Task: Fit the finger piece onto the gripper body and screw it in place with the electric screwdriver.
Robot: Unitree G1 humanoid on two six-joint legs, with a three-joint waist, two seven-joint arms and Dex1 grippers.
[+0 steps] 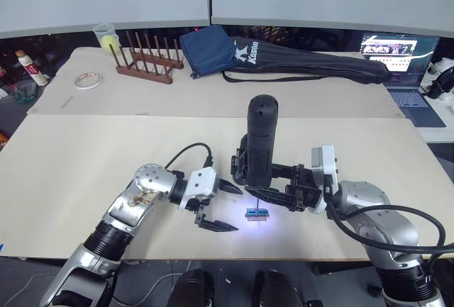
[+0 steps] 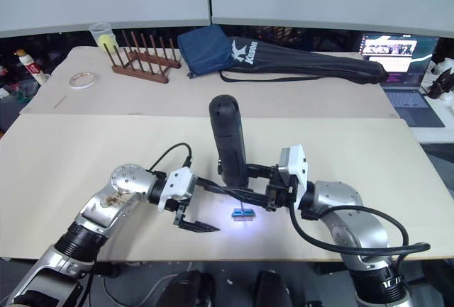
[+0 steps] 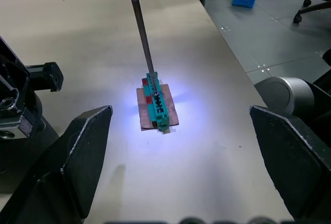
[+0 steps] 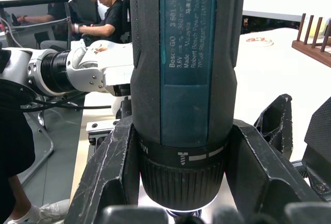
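R gripper holds the electric screwdriver upright, fingers closed around its lower collar; the R wrist view shows both fingers pressed against the collar on either side. Screwdriver body is black w/ a bluish label panel. Its thin metal bit points down & meets the middle of a small green block, which lies flat on a brownish backing piece on the tabletop. A bluish-white light patch surrounds the block.

L gripper sits just left of the block, near the front edge of the tabletop, fingers spread wide, holding nothing. In the L wrist view the two fingers flank the block, apart from it on both sides.

Gripper body & finger piece: cannot be identified w/ certainty.

Rear table: wooden peg rack, tape roll, clear cup w/ yellow contents, blue pouch, long black fabric bag. Laptop at far right. Two people sit at desks in the R wrist view background.
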